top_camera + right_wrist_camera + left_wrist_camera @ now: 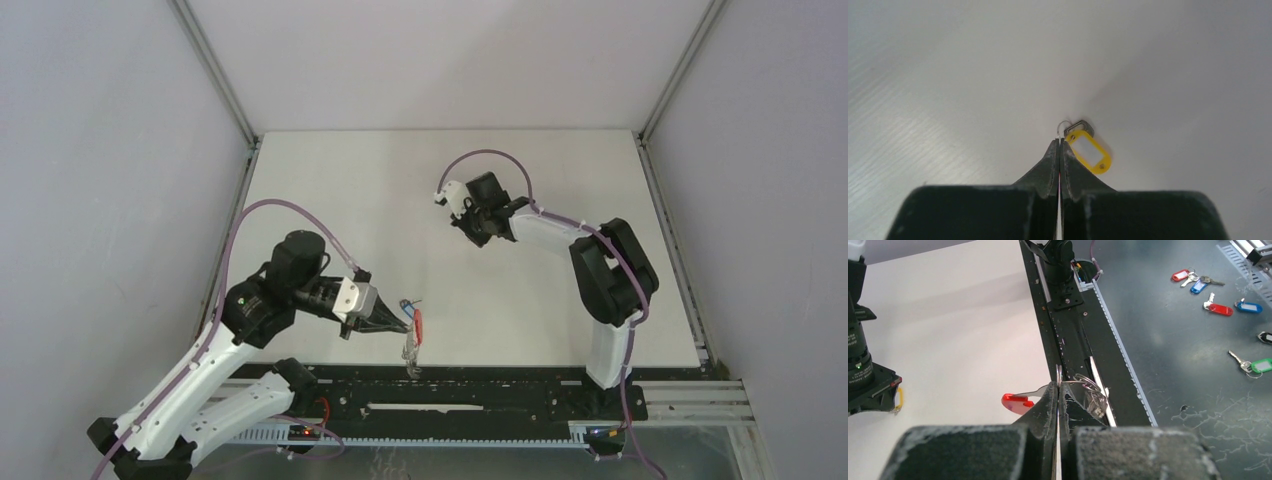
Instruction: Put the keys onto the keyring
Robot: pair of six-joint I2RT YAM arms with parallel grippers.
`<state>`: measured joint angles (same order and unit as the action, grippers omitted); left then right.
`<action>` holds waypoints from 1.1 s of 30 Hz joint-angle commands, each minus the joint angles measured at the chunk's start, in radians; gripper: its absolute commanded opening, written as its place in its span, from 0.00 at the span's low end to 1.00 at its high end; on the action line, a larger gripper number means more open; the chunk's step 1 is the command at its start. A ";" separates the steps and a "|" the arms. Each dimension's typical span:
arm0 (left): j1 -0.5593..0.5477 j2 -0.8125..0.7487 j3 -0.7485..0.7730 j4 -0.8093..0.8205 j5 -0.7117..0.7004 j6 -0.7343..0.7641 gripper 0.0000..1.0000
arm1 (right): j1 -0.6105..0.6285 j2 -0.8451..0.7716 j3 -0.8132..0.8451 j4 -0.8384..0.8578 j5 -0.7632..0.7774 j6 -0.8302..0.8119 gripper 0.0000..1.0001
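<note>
White table (400,180), boxed in. Left gripper (1059,388) clamps the keyring (416,328), long axis running near-to-far. Right gripper (1060,143) is shut and empty just above the yellow key (1089,151), well beyond the keyring and to its right, so that one should carry it over.

Loose tagged keys (1218,309) lie on a grey surface (1183,365) beside the table (958,325).

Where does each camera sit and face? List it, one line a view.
Top: above and behind the robot, looking down at the table; left arm and right arm show.
Left wrist: on the left arm, looking along the shut left claw at the keyring and spare keys.
Right wrist: looking down the shut right claw at the yellow key.
Shared: top and left wrist show the keyring.
</note>
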<state>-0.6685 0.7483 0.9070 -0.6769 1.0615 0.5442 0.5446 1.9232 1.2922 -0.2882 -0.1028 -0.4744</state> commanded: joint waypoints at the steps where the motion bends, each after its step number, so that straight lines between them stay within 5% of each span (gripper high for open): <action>1: 0.006 -0.022 0.025 -0.012 0.021 0.044 0.00 | 0.001 -0.125 -0.044 0.062 -0.078 0.073 0.00; 5: 0.007 -0.021 0.022 -0.016 0.023 0.049 0.00 | 0.007 -0.181 -0.101 0.107 -0.082 0.093 0.00; 9: 0.006 -0.023 0.024 -0.016 0.030 0.050 0.00 | 0.002 -0.156 -0.105 0.095 -0.074 0.059 0.39; 11: 0.006 -0.023 0.024 -0.015 0.025 0.052 0.00 | 0.005 -0.130 -0.100 0.093 -0.063 0.040 0.43; 33: 0.006 -0.021 0.045 -0.039 0.015 0.083 0.00 | 0.003 0.062 0.103 -0.074 0.031 0.034 0.32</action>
<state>-0.6678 0.7349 0.9070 -0.7208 1.0584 0.6041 0.5465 1.9614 1.3518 -0.3420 -0.0860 -0.4366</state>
